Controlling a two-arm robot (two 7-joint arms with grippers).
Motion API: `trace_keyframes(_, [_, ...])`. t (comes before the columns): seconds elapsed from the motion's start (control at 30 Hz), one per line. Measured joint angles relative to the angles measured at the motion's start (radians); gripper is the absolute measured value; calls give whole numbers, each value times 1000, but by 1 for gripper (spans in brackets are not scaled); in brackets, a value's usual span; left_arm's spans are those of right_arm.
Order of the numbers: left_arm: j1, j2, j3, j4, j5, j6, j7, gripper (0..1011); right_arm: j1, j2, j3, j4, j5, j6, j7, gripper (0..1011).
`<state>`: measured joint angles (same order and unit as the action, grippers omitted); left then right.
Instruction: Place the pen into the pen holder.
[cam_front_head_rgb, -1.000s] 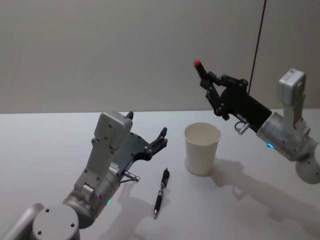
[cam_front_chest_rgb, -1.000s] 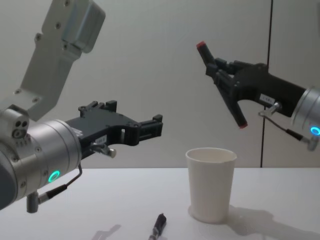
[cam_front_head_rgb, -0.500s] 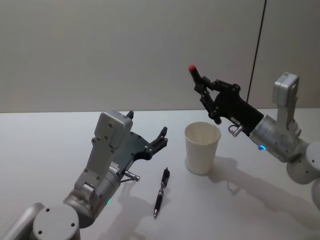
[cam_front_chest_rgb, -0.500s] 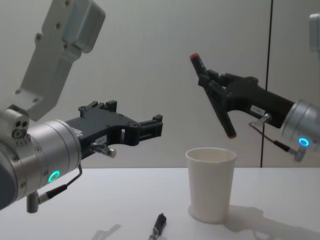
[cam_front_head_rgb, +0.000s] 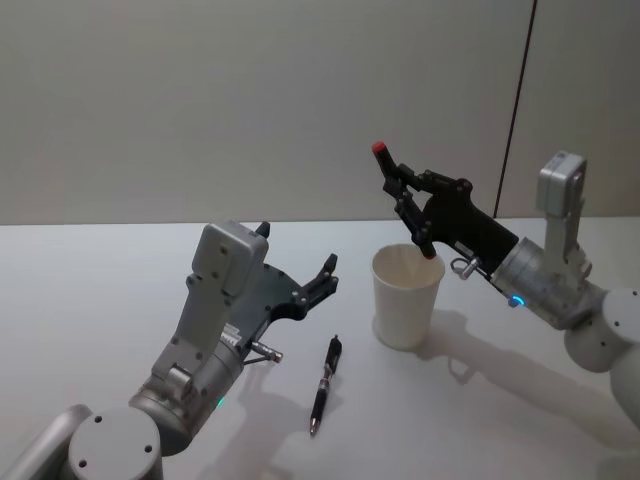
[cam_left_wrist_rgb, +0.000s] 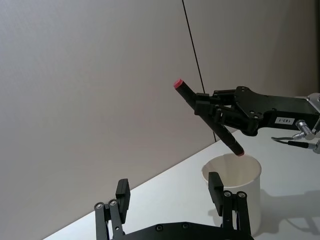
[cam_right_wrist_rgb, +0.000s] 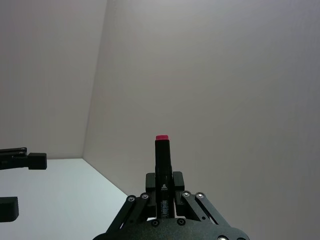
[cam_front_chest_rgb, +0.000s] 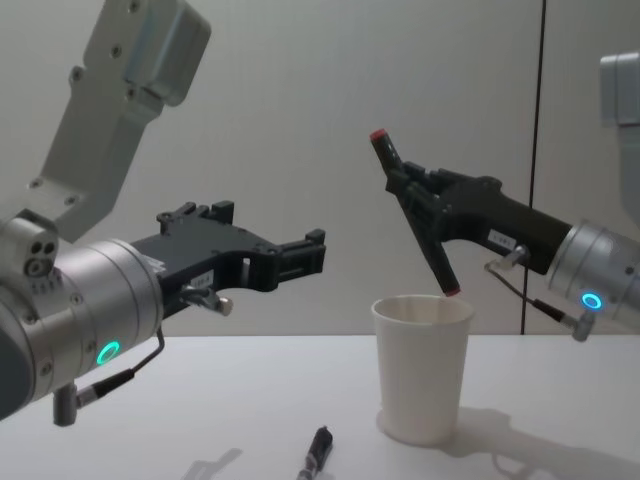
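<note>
The paper cup (cam_front_head_rgb: 407, 300) is plain white paper, dull and smooth. The marker (cam_left_wrist_rgb: 227, 139) looks like smooth black plastic with red ends, and the pen (cam_front_head_rgb: 324, 382) is shiny black with small silver parts, on a table (cam_front_head_rgb: 100, 300) that is smooth, white and not shiny. The left gripper (cam_front_head_rgb: 295, 248) and right gripper (cam_front_head_rgb: 408, 210) are dull black, plastic or metal I cannot tell, while the left arm (cam_front_head_rgb: 215, 320) and right arm (cam_front_head_rgb: 550, 275) are smooth silver-grey with a soft shine.

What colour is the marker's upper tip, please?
Red; the marker shows best in the left wrist view.
</note>
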<state>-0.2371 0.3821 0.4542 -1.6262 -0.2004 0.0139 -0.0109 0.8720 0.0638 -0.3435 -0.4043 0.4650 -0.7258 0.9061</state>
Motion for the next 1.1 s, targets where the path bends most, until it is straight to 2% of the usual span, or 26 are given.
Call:
trace_keyframes(0.1, [0, 0, 0, 0, 0, 0, 0, 1000, 21, -10, 2, 47, 9, -12, 18, 201])
trace_keyframes(0.2, [0, 0, 0, 0, 0, 0, 0, 1000, 38, -18, 4, 82, 15, -21, 31, 288])
trace_keyframes(0.23, [0, 0, 0, 0, 0, 0, 0, 1000, 40, -19, 5, 87, 16, -23, 33, 348])
trace_keyframes(0.3, [0, 0, 0, 0, 0, 0, 0, 1000, 46, -22, 6, 102, 19, -28, 38, 387])
trace_keyframes(0.53, [0, 0, 0, 0, 0, 0, 0, 1000, 71, -33, 12, 154, 25, -46, 58, 630])
trace_keyframes(0.83, [0, 0, 0, 0, 0, 0, 0, 1000, 84, -41, 19, 184, 26, -60, 71, 911])
trace_keyframes(0.87, [0, 0, 0, 0, 0, 0, 0, 1000, 85, -41, 20, 187, 26, -61, 73, 911])
trace_keyframes(0.97, [0, 0, 0, 0, 0, 0, 0, 1000, 86, -42, 22, 189, 26, -64, 76, 999])
trace_keyframes(1.1, [0, 0, 0, 0, 0, 0, 0, 1000, 86, -42, 25, 188, 25, -66, 77, 1002])
